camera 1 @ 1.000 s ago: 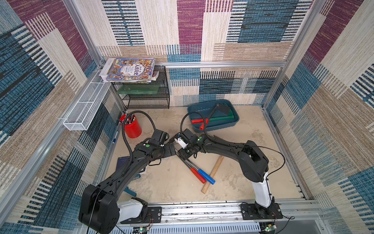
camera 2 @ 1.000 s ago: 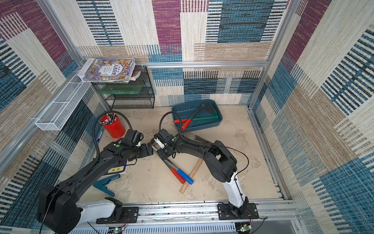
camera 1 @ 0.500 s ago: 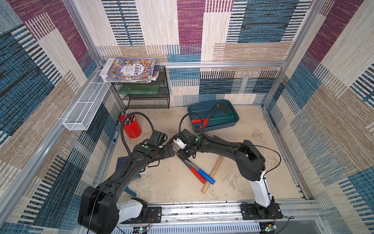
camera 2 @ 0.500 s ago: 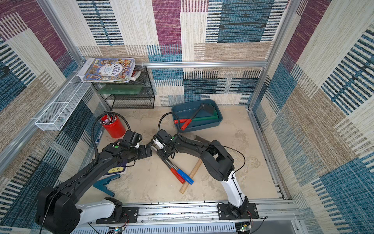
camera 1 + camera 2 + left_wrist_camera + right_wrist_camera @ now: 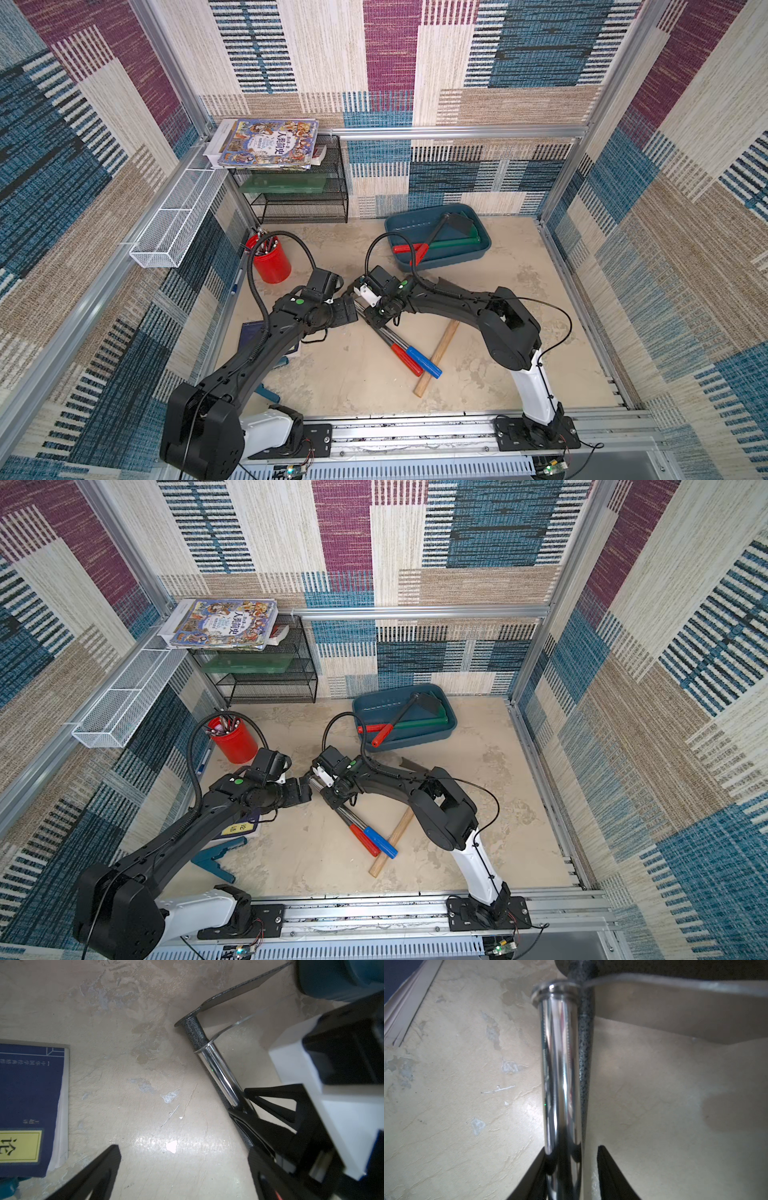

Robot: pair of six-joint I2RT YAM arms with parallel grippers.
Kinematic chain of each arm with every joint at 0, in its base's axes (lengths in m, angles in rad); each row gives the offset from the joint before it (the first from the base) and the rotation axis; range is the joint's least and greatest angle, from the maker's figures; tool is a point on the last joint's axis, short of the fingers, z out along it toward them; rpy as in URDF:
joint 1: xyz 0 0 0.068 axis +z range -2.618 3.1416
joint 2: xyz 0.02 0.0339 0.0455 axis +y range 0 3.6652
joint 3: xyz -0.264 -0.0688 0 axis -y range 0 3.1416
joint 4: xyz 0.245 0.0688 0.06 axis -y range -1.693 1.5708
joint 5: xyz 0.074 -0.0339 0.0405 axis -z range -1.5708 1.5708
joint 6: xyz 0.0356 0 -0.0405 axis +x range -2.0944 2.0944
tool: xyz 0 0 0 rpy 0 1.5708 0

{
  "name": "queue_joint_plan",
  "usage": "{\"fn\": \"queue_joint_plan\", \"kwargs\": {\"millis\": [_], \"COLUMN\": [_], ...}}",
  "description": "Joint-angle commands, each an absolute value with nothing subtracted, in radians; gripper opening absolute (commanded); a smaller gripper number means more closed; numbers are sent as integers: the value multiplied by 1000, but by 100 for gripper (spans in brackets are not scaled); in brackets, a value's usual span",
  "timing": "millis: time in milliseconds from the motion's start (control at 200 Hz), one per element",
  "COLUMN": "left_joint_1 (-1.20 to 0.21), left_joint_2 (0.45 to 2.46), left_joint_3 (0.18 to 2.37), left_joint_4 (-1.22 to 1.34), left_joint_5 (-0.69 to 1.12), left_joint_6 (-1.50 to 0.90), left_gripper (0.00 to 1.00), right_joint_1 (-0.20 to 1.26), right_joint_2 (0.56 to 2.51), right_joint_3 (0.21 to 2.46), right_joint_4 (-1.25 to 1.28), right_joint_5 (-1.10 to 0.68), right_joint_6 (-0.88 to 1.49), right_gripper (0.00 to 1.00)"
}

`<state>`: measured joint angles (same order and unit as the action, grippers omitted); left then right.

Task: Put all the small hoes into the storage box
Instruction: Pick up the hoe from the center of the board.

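The small hoe, with a dark speckled shaft [image 5: 195, 1032] and a flat dark blade [image 5: 234, 995], lies on the floor tight against a chrome-shafted tool [image 5: 556, 1064]. Their red [image 5: 406, 362] and blue [image 5: 424, 362] handles point toward the front. My right gripper [image 5: 572, 1147] [image 5: 369, 321] straddles both shafts. One finger touches the chrome shaft, and a thin gap shows between the other finger and the speckled shaft [image 5: 584, 1084]. My left gripper [image 5: 184, 1148] [image 5: 347, 311] hovers wide open over bare floor just beside them. The dark-teal storage box [image 5: 449, 258] [image 5: 409, 737] stands at the back.
The box holds red-handled and green tools [image 5: 453, 243]. A wooden stick [image 5: 436, 359] lies under the two handles. A red pencil cup [image 5: 272, 259], a blue book [image 5: 29, 1095] and a teal tool [image 5: 216, 856] sit on the left. A black mesh rack [image 5: 299, 203] and a white basket [image 5: 174, 224] line the back left.
My right gripper's jaws have narrowed round the two shafts, and that arm has shifted slightly left. The left arm has hardly moved and stays open.
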<state>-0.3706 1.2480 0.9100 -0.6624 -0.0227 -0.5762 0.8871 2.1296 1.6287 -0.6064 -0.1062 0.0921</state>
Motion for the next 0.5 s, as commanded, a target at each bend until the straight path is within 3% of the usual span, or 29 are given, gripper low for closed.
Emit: {"fn": "queue_joint_plan", "kwargs": {"millis": [0, 250, 330, 496], "left_joint_1": [-370, -368, -368, -368], "left_joint_2": [1247, 1245, 1243, 1245], "left_joint_3": [909, 905, 901, 902], "left_joint_4": [-660, -660, -657, -653], "left_joint_5": [-21, -18, -18, -15], "left_joint_6": [-568, -569, -570, -573], "left_gripper": [99, 99, 99, 99], "right_joint_1": [887, 884, 885, 882], "right_joint_2": [2129, 2123, 2116, 2111], "right_joint_3": [1638, 1649, 1651, 1654], "right_joint_4": [-617, -630, -633, -637], "right_joint_5": [-99, -92, -92, -95], "right_joint_6": [84, 77, 75, 74], "right_gripper": [37, 31, 22, 14]}}
